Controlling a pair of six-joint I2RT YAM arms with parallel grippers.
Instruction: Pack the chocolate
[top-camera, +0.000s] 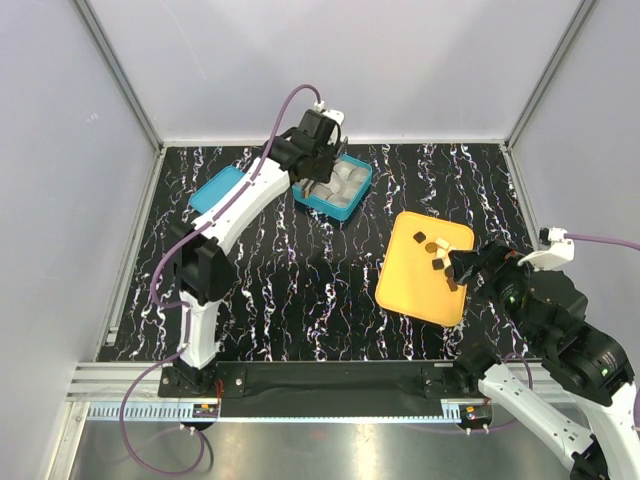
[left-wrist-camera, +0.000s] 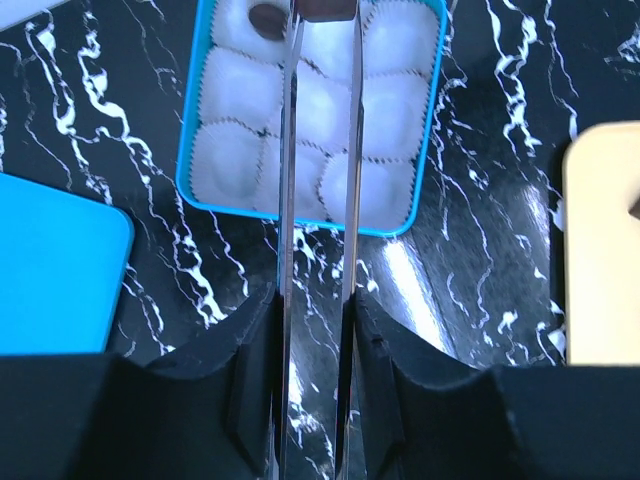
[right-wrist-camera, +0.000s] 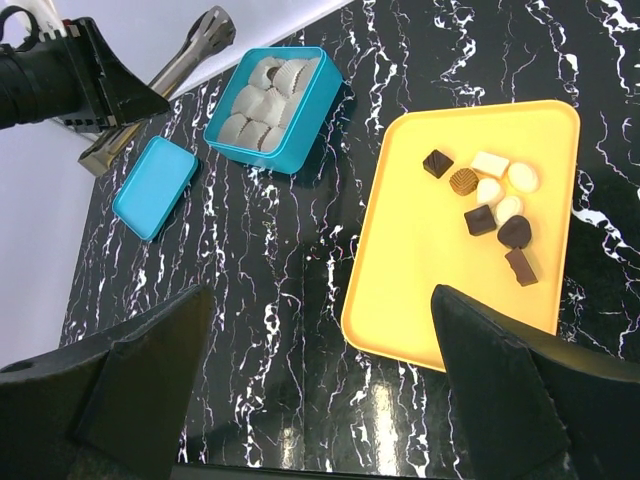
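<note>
– Chocolate (right-wrist-camera: 480, 220) first: how many pieces, and where?
– Ten that I can count; nine lie loose on the yellow tray (right-wrist-camera: 420, 280), five dark or brown and four pale cream, bunched toward one end; the tenth (left-wrist-camera: 265, 18), a dark one, sits in a corner cup of the blue box (right-wrist-camera: 310, 125).
– Take me across the table from the left.
– One blue lid (top-camera: 222, 188) lies flat at the left, near the box but not touching it; then the one box, lined with pale paper cups (left-wrist-camera: 235, 85), three rows of three as far as I can tell, since the tongs (right-wrist-camera: 175, 68) cover the middle column in the wrist view; then the one tray, apart from the box on the right.
– And the arms?
– Two; the left gripper (left-wrist-camera: 318, 300) hangs over the box with its fingers pressed against one pair of metal tongs, squeezing the two blades until only a narrow gap stands between them; the blade tips run off the top of the wrist view, so I cannot tell whether anything sits between them.
– The right one?
– The right gripper (right-wrist-camera: 320, 295) hovers over the right side of the tray, just beside the loose pieces in the top view; its fingers are spread wide and grip nothing.
</note>
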